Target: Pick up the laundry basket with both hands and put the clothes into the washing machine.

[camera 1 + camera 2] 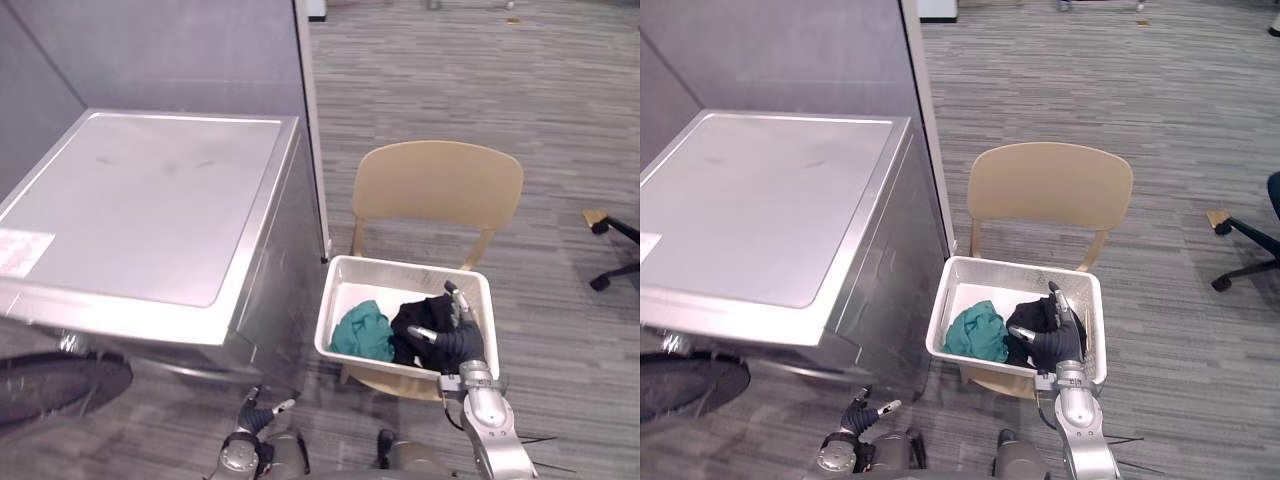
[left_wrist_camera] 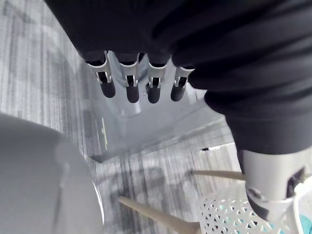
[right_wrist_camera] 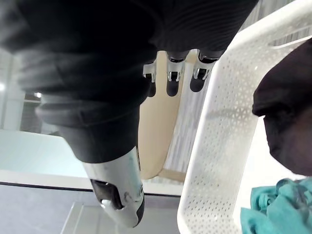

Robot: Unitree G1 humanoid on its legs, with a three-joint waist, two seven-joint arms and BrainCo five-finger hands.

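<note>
Task barely getting going: basket is not being lifted yet and nothing is going into the machine.
Washing machine [image 1: 150,200] is standing at the left. Tan chair [image 1: 437,185] beside it is bearing the white laundry basket [image 1: 400,270] on its seat, holding a teal garment [image 1: 362,332] and a black garment [image 1: 425,312]. Right hand [image 1: 458,343] is hovering over the black one, fingers straight, gripping nothing. Left hand [image 1: 255,415] is hanging low by the machine, fingers straight, empty.

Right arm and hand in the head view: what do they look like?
The right hand has a dark ribbed cover and silver fingers with dark tips, on a silver-grey forearm. The left hand looks the same.
</note>
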